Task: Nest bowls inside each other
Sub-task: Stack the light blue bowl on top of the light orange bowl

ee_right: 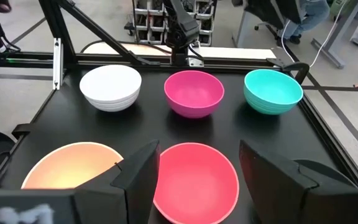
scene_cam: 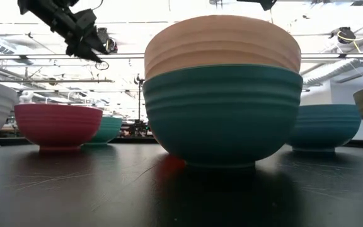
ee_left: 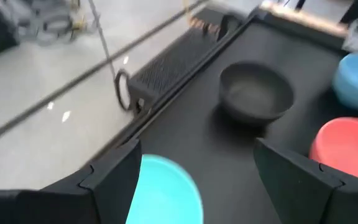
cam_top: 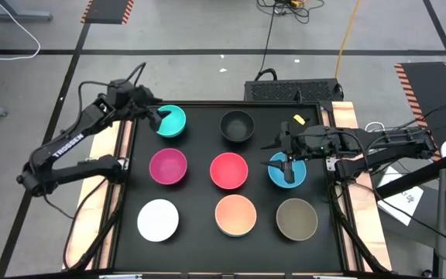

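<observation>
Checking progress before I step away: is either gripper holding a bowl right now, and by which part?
Nothing is held. The left gripper is open over the cyan bowl; the right gripper is open above the blue bowl.

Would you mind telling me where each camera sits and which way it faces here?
High: overhead, straight down; both arms, left gripper over the cyan bowl, right gripper over the blue bowl.
Low: table height, level across; peach bowl nested in a green bowl.
Left wrist: past its fingers; black bowl.
Right wrist: past its fingers; red bowl.
Both wrist views share the red bowl.
</observation>
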Motion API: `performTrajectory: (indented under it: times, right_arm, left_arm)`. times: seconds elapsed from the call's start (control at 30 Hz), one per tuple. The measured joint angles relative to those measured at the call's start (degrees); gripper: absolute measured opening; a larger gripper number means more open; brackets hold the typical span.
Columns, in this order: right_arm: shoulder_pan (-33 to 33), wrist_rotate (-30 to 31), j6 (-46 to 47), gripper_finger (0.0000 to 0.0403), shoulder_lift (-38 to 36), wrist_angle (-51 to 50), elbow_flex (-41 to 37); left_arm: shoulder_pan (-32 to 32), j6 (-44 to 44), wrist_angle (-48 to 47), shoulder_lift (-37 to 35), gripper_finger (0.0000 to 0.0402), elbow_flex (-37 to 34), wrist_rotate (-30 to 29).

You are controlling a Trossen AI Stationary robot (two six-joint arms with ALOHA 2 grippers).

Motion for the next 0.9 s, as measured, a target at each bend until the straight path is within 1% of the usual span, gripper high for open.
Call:
performTrajectory:
  times: [0.2,0.5,0.63,0.9]
  right_arm:
    - [0.00,0.00,0.25,0.0215,0.00,0.02,0.00]
    - [0.00,0.00,0.53,0.0215,0.00,0.01,0.00]
    - [0.00,0.00,1.07,0.0215,0.00,0.00,0.00]
    - [0.00,0.00,1.07,0.0215,0.00,0.13,0.00]
  left_arm:
    - [2.36,1.64,-2.46,4.83,0.0315,0.00,0.53]
    - [2.42,3.22,-5.12,12.08,0.0315,-0.02,0.13]
    - [2.42,4.06,-7.11,12.98,0.0315,-0.02,-2.50]
    - [2.40,5.20,-11.07,13.35,0.0315,-0.02,-2.88]
